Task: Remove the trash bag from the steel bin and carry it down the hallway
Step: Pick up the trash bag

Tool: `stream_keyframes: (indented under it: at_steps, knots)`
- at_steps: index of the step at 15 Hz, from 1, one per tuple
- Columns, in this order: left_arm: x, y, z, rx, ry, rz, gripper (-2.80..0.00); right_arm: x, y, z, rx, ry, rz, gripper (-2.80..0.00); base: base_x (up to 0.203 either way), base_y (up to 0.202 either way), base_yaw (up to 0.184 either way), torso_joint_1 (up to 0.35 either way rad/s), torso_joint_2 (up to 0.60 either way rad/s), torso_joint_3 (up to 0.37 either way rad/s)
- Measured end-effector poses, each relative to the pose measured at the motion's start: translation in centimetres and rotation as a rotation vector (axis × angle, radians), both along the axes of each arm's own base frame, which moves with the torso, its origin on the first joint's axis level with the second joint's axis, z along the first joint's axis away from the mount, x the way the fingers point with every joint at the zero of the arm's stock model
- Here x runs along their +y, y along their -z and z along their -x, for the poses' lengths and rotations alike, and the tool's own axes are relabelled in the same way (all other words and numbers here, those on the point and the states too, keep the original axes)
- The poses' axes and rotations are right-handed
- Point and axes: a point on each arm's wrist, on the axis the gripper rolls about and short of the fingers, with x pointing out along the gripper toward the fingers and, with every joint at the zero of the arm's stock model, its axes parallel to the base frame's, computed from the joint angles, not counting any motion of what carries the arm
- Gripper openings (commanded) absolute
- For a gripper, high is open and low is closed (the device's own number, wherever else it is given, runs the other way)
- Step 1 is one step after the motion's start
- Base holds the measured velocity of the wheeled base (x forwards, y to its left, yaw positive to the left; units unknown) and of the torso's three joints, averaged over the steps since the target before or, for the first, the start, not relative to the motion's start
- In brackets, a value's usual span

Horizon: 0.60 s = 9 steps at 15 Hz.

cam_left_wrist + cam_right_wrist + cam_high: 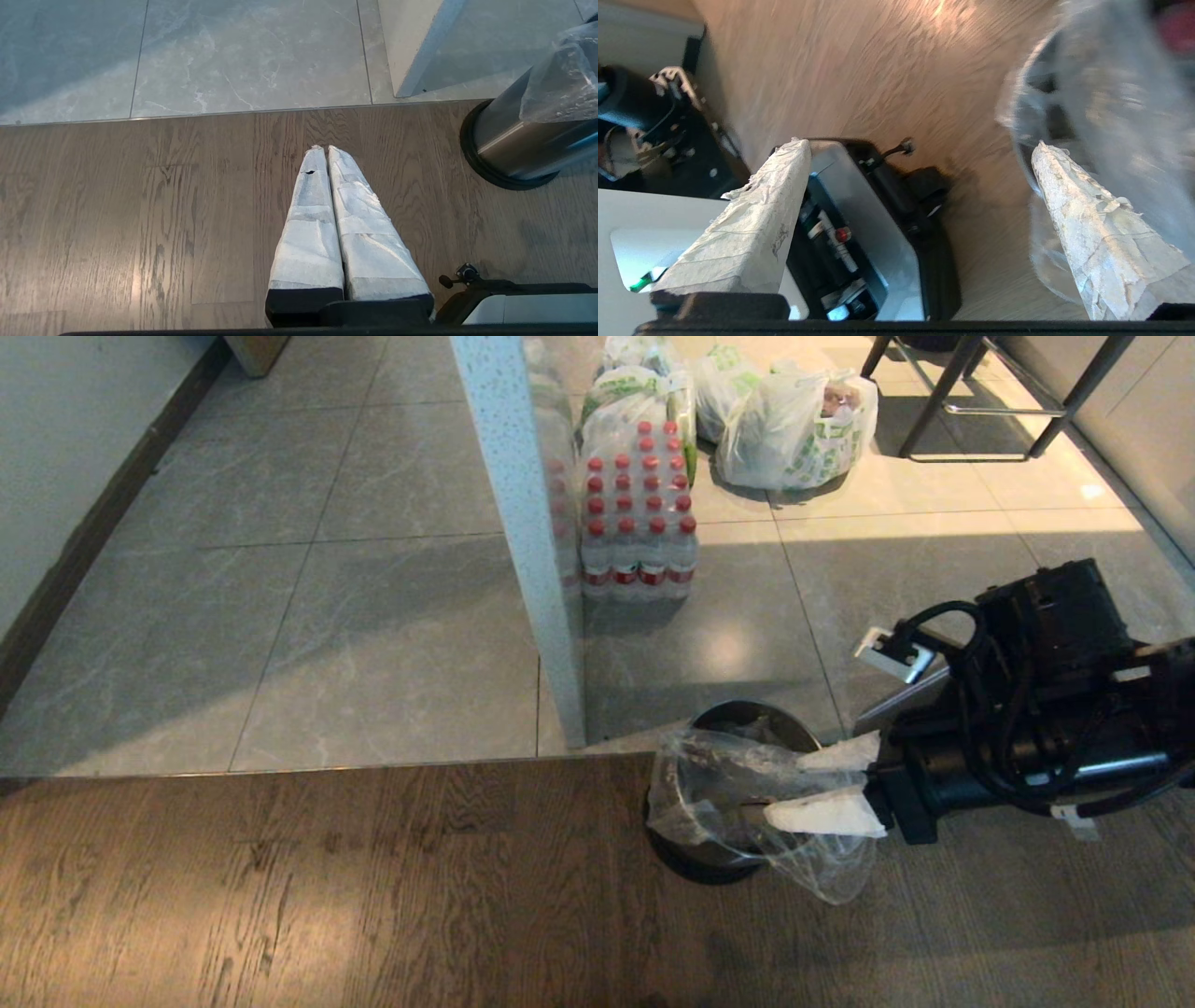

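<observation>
The steel bin point(758, 715) stands on the wooden floor just past the tile edge, seen from the side in the left wrist view point(514, 140). The clear trash bag point(709, 789) lines it and hangs over the rim point(565, 79). My right gripper point(786, 791) reaches in from the right at rim height, open wide. One finger point(1083, 224) lies against the blurred bag film point(1111, 93); the gap point(920, 144) shows floor, my base and the edge of the bag and bin rim. My left gripper point(325, 149) hangs shut and empty over the wood, left of the bin. Tiled hallway floor point(280, 616) runs along a white wall.
A white speckled post point(523, 523) with a glass panel rises just behind the bin. Behind it stand a pack of red-capped water bottles point(639, 523) and white grocery bags point(794, 429). Black furniture legs point(962, 392) are at the far right. My base point(859, 224) sits below the right gripper.
</observation>
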Motion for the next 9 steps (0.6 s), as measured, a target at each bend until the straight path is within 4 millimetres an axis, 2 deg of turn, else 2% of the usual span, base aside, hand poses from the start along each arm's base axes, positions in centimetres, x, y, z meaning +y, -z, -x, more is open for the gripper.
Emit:
stream_keyframes:
  at_steps: [1,9]
  knots:
    - [0.0,0.0,0.0,0.0,0.0,0.0,-2.8,0.3,0.4,-0.4,0.019,-0.007,0.007,-2.8,0.0,0.0,0.0,0.0,0.0,0.0]
    - [0.0,0.0,0.0,0.001,0.0,0.0,-2.8,2.5,4.7,-3.1,0.101,0.035,0.171,-2.8,0.0,0.0,0.0,0.0,0.0,0.0]
